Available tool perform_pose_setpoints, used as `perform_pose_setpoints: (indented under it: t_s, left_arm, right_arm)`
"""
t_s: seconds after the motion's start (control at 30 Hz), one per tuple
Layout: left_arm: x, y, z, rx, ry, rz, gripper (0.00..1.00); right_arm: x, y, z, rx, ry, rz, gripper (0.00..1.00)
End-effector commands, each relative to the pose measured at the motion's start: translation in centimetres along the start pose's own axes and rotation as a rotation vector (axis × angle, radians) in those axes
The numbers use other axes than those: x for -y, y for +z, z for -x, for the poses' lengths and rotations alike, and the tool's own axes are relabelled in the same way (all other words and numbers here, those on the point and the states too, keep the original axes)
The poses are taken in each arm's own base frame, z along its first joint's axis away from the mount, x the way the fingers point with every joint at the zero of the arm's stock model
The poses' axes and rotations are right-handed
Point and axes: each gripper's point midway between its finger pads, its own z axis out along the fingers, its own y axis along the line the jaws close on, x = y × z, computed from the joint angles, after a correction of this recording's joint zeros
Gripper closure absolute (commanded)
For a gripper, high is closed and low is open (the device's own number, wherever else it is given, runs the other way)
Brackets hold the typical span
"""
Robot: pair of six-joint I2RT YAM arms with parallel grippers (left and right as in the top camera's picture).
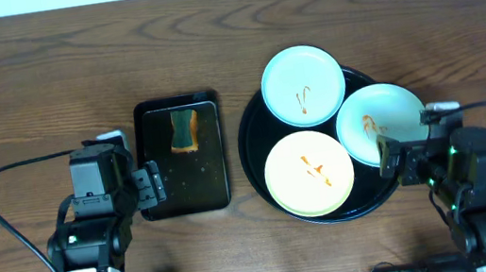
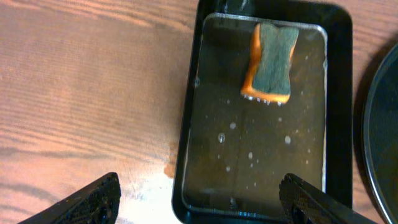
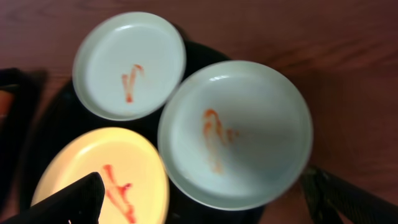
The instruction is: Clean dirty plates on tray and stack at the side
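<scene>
Seen from overhead, the brown wood-grain tabletop [image 1: 27, 90] carries a large round glossy black tray [image 1: 250, 130] right of centre, holding all three small round plates. One pale mint-green plate [image 1: 303, 86] lies at the far side of the tray, and a second pale mint-green plate [image 1: 381, 123] lies at its right. The outer edges of both reach over the raised rim. The pale yellow plate [image 1: 309, 172] lies at the near side. Each plate bears an orange-red sauce smear near its middle. In the right wrist view, the second mint plate [image 3: 235, 134] overlaps the edge of the yellow plate [image 3: 99, 174].

Just left of the round tray, a smaller rectangular black tray [image 1: 188, 187] holds a shallow film of liquid with small bubbles. An orange sponge with a green scouring face [image 1: 184, 130] rests at its far end.

The left gripper [image 1: 150, 185] hovers over the near left edge of the rectangular tray, jaws spread wide and holding nothing. The right gripper [image 1: 388, 154] hovers at the near edge of the right-hand mint plate, jaws likewise apart and empty.
</scene>
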Motion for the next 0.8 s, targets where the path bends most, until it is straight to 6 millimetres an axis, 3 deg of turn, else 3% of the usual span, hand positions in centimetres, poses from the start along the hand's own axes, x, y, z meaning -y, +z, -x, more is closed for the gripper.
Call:
perform_pose_setpoints:
  t_s: [0.0,0.13,0.3,0.4,0.47,0.57,0.77]
  left_arm:
    - [0.2,-1.0,0.7,0.023,-0.014,-0.016,0.17]
    - [0.3,-1.4,0.8,0.037,-0.015,-0.027,0.18]
    - [2.4,-1.8,1.3,0.055,-0.012,-0.145,0.18]
    - [2.8,-2.1,3.4,0.142,-0.014,-0.165,0.17]
    - [2.5,-2.9,6.9,0.229,-0.083,-0.141,0.17]
    - [2.3,-2.8,9.7,0.232,-0.087,-0.108,0.18]
    - [2.9,0.9,12.9,0.136,-0.082,-0.076,0.18]
  right_arm:
    - [-2.0,-0.8,1.4,0.018,0.004,0.113,0.01]
    - [-2.2,-0.8,1.5,0.024,0.004,0.124,0.01]
    - [-2.5,-0.8,1.3,0.015,0.004,0.14,0.01]
    - [-2.7,-0.5,0.9,-0.01,0.007,0.154,0.01]
    - [-3.1,0.2,-0.1,-0.071,0.015,0.184,0.01]
    - [-2.8,1.0,-1.3,-0.139,0.029,0.174,0.02]
    - [-3.6,2.1,-3.7,-0.267,0.033,0.201,0.09]
